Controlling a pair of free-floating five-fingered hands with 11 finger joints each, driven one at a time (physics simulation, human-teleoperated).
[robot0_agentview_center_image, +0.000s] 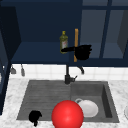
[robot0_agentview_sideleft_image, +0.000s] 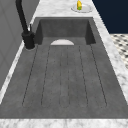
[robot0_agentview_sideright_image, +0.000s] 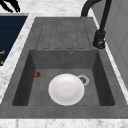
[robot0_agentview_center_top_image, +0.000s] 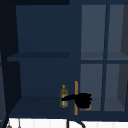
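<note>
By glass bottle (robot0_agentview_center_top_image: 63, 99), right hand (robot0_agentview_center_top_image: 83, 100).

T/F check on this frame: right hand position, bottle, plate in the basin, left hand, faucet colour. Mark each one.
1. The right hand is up at the wall cabinet, beside the orange door handle. True.
2. The olive bottle lies on its side in the sink. False: it stands upright on the lower cabinet shelf, with a finger of the right hand reaching toward it.
3. A white plate sits in the sink basin. True.
4. The left hand is on the faucet. False: it is low at the sink's front left edge, apart from the faucet.
5. The faucet is white. False: it is black.
</note>
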